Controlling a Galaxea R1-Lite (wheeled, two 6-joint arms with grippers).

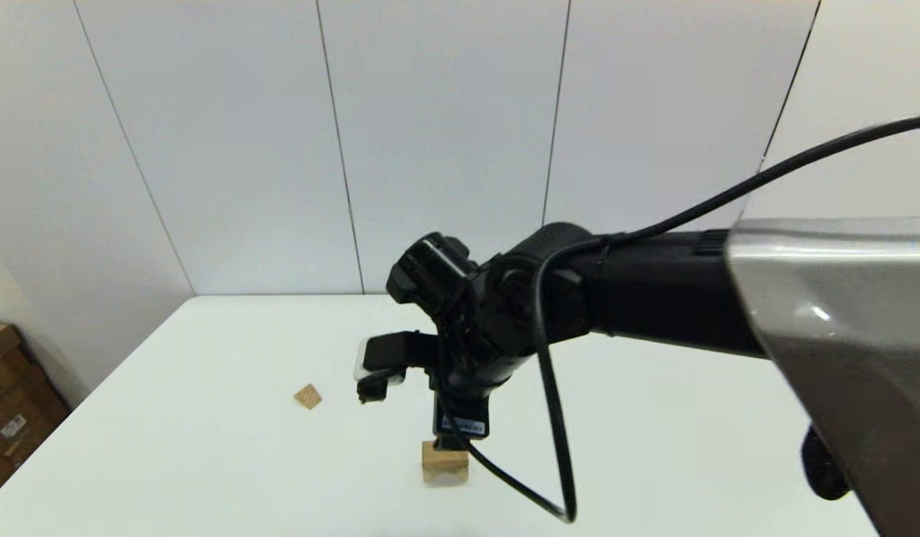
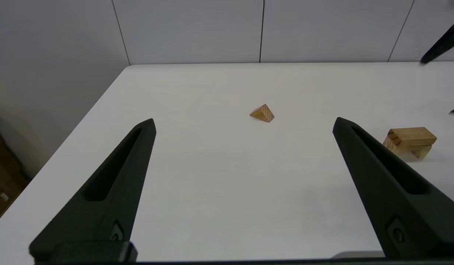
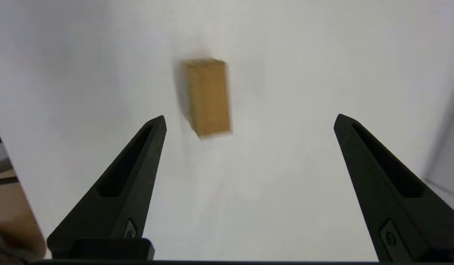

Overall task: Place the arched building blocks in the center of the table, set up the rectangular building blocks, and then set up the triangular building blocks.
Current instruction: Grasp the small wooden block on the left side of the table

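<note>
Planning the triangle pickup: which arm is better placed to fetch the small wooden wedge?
Left, probably. The left gripper, fingers open, faces the small light-wood wedge directly. The right gripper hangs open over the rectangular block stacked on the arched block.

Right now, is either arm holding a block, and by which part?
Nothing is held. The right gripper is open above the brick, which lies on the arch. The left gripper is open and empty.
</note>
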